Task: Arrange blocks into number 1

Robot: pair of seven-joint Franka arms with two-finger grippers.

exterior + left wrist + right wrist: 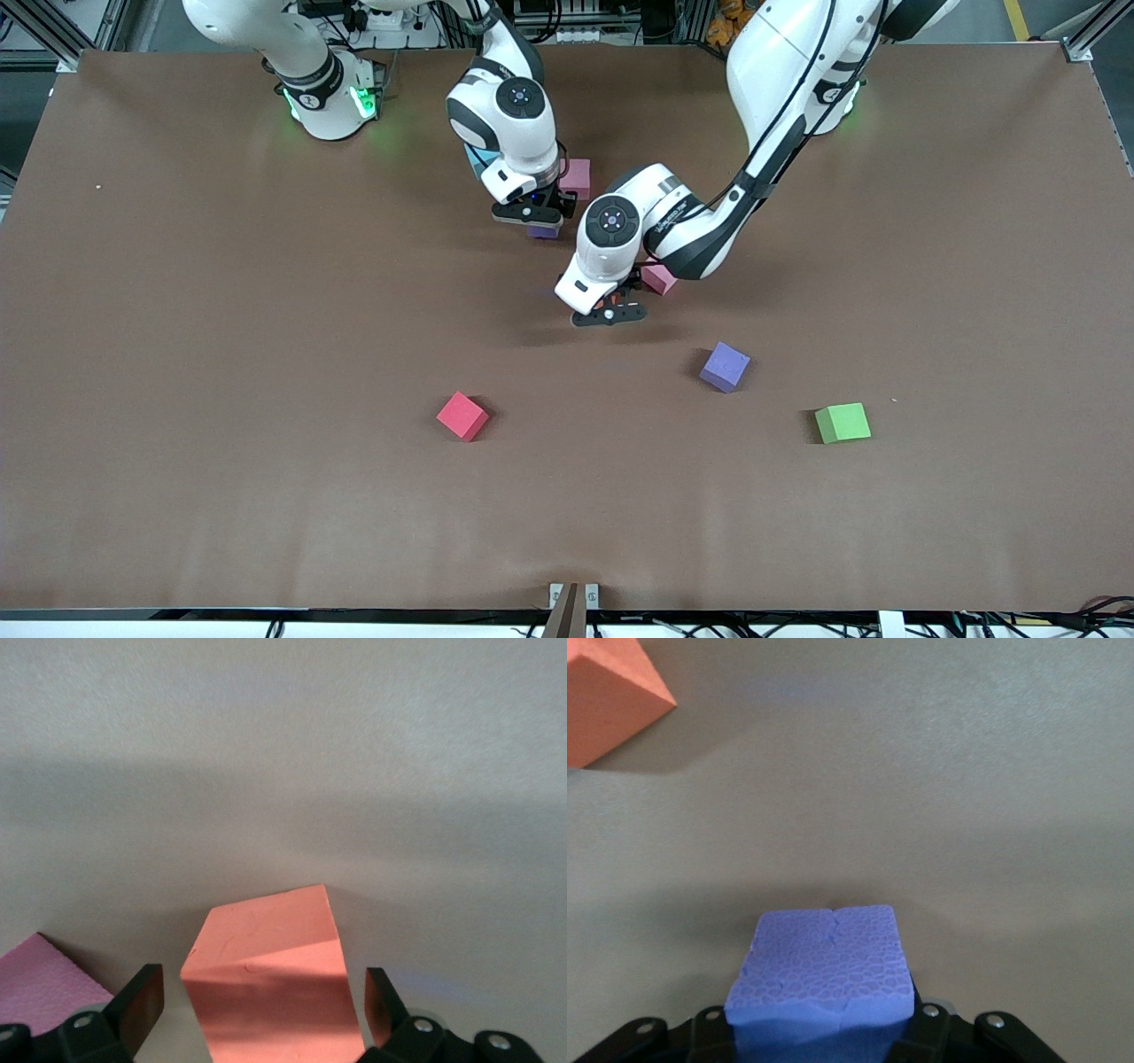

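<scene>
Front view is showing a wide brown table (221, 372) with a matte, unpatterned top, standing in a workshop with metal framing and cables along the edge where the two arm bases are sitting. Small matte foam cubes of equal size are lying around the middle of the table; being cubes, they are showing no long axis. A red block (462, 416) and a purple block (725, 366) are resting in the half of the table nearer the front edge, each turned corner-on to that edge, with a green cube (842, 423) toward the left arm's end sitting nearly square to it. A light pink block (576, 177) is sitting near the table's middle, closer to the bases' edge, and a second light pink block (658, 278) is peeking out beside the left arm's wrist.

The right gripper (534, 215) is hanging low over the middle of the table, its fingers clamping another purple block (822, 966), whose top face is showing a fine cracked texture. An orange block (270, 979) is lying on the table turned at an angle, and the left gripper (264, 1005) is standing spread wide around it, one finger (140, 1003) on each side and neither visibly touching it
</scene>
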